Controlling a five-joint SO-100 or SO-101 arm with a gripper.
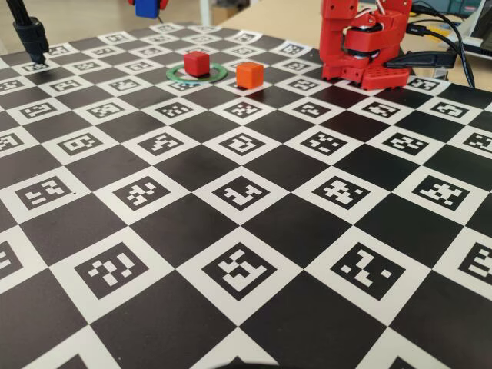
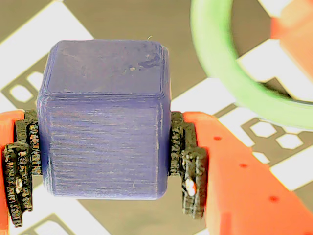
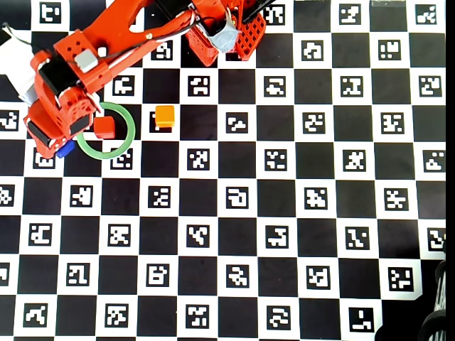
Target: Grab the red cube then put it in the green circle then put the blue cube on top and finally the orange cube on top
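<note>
The fingers (image 2: 105, 152) are clamping the blue cube (image 2: 102, 122) squarely, one toothed pad on each side face; in the overhead view the blue cube (image 3: 65, 148) is showing just outside the green circle (image 3: 124, 144), on its side toward the counter's left edge, near the far left corner. The red cube (image 3: 104, 127) is sitting inside the green circle, roughly in its middle; the orange cube (image 3: 165, 116) is waiting just beside the ring, toward the counter's middle. The step in hand, as I judge it, is stacking blue on red; doing it well is calling for carrying the blue cube clearly above the red one, lining up its faces with the red cube's top, lowering gently, and releasing only once it is resting flat; a skewed approach is risking nudging the red cube off its spot.
</note>
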